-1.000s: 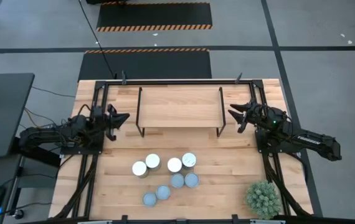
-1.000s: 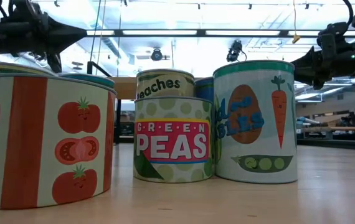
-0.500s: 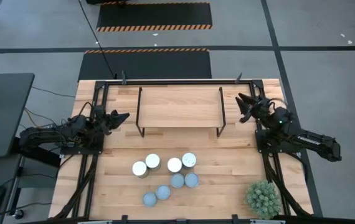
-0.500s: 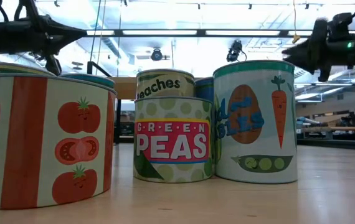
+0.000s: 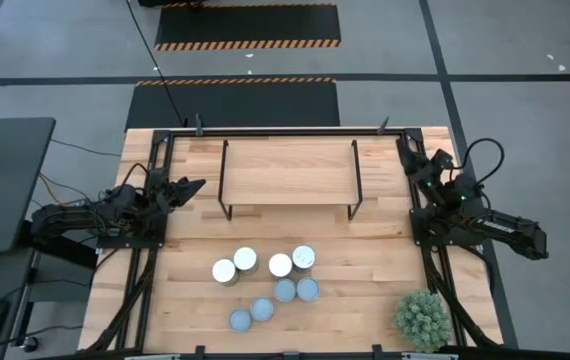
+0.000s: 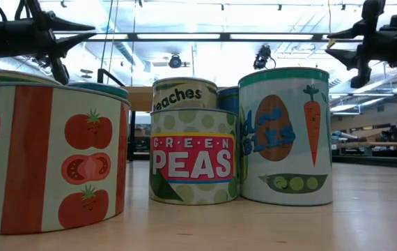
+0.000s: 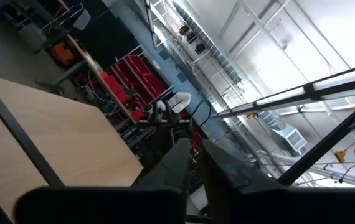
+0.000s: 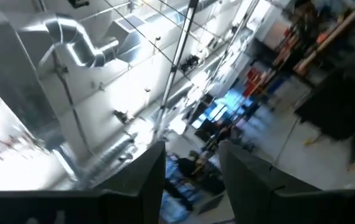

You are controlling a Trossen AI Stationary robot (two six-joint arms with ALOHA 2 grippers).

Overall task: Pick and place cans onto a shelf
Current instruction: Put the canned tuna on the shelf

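Over the last second the cans (image 5: pixel 265 283) had not shifted at all, and the shelf (image 5: pixel 287 170) had stayed bare; what changed was the right gripper (image 5: pixel 411 157), which had swung from pointing inward at the shelf's end to pointing toward the far edge of the worktop (image 5: pixel 195 290), lifted and tilted up. The left gripper (image 5: pixel 191 185) had kept its place beside the shelf's other end, its fingers just starting to part from a near-shut pinch.

All eight cans stood upright in a loose cluster on the worktop's near half, long axes vertical, round tops facing the overhead camera: four whitish ones in the row nearer the shelf, four blue-grey ones closer to the front edge. From table height the labels read green peas (image 6: pixel 193 155), peaches (image 6: pixel 183 95), a carrot-and-pea tin (image 6: pixel 286 136) and a tomato tin (image 6: pixel 52 157).

From the cluster, both sets of fingers lay well apart, back toward the shelf and out to either side. The left gripper looked slightly the nearer to the leftmost whitish can (image 5: pixel 224 271) and already pointed inward (the right one faced away and would have to turn back first). The right fingers stood moderately apart, holding nothing; the left held nothing either. The potted plant (image 5: pixel 422 319) sat at the near right corner, clear of the cans.
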